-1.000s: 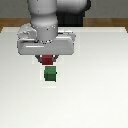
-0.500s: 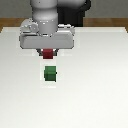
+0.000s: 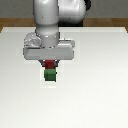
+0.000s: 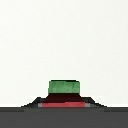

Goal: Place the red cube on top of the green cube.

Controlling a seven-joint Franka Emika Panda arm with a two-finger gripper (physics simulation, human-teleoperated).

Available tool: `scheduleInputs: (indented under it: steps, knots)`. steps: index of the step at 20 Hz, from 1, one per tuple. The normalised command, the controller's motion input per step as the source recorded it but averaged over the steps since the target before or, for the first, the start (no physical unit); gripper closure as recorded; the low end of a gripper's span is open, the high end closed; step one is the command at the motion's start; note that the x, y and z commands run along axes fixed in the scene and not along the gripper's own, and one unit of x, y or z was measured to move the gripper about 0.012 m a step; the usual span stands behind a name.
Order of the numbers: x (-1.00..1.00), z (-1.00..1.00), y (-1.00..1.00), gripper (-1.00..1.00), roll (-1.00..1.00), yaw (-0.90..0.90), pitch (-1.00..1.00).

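In the exterior view the red cube (image 3: 50, 64) is held between the fingers of my gripper (image 3: 50, 65), which is shut on it. Directly below it the green cube (image 3: 50, 75) sits on the white table. The red cube's underside is at or just above the green cube's top, and I cannot tell whether they touch. In the wrist view the red cube (image 4: 64, 104) shows between the two dark fingertips (image 4: 36, 103), with the green cube (image 4: 64, 86) right beyond it.
The white table (image 3: 100, 95) stretches around the cubes. A brown floor strip (image 3: 15, 22) runs along its far edge behind the arm. Nothing else stands on the table.
From a second ago to half a second ago, the gripper rose with the red cube, opening a gap above the green cube. Since then it has come down and the gap has closed.
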Motion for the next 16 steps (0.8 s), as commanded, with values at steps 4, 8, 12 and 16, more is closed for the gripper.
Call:
scheduleInputs:
  steps: [4,8,12,16]
  knots:
    - [0.0,-0.25,0.0,1.0,0.0,0.0,0.0]
    - [0.0,0.0,0.0,-1.0,0.0,0.0,0.0]
    - [0.0,0.0,0.0,-1.0,0.0,0.0,0.0]
    - [0.0,0.0,0.0,-1.0,0.0,0.0,0.0]
